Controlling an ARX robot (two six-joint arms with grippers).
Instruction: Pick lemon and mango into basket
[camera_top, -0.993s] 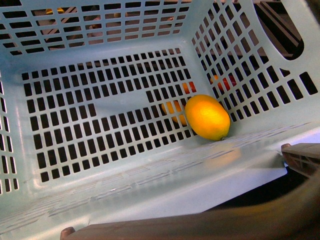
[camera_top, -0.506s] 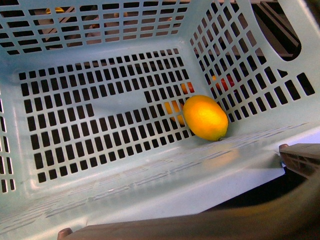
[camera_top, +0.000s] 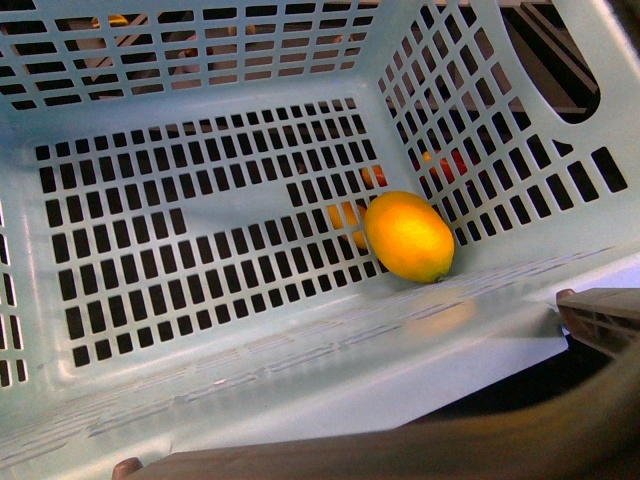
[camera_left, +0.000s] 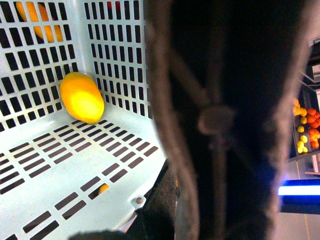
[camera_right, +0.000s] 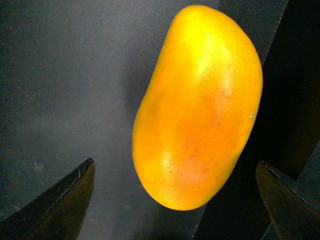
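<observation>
Seen from the robot's chest, the light teal basket (camera_top: 300, 345) fills the frame, its slotted floor bare across the left and middle, with the lemon (camera_top: 408, 236) lying on the floor in the right-hand corner, against the lattice wall; the brown handle (camera_top: 420, 445) crosses the foreground. The left wrist camera shows the same lemon (camera_left: 81, 96) tucked in that corner, but a large dark, blurred shape blocks most of the picture, and whether the left pincer is released or clenched cannot be told. On the right, the mango (camera_right: 197, 107) is not yet in the basket: it lies on a dark matte surface (camera_right: 65, 85), framed by the released right pincer (camera_right: 175, 162), whose two black fingers (camera_right: 67, 197) stand wide apart on either side, touching nothing. The risk here looks plain: the fruit is smooth, plump and tapered, so a closing grip set off-centre could squeeze it out sideways or send it rolling, and it sits across a seam where the surface meets a darker band. Beyond the basket wall, orange and red fruit (camera_top: 450, 165) show through the slots; far to the right, a rack of yellow, orange and red fruit (camera_left: 305, 125) stands above a blue-white light strip (camera_left: 299, 190).
</observation>
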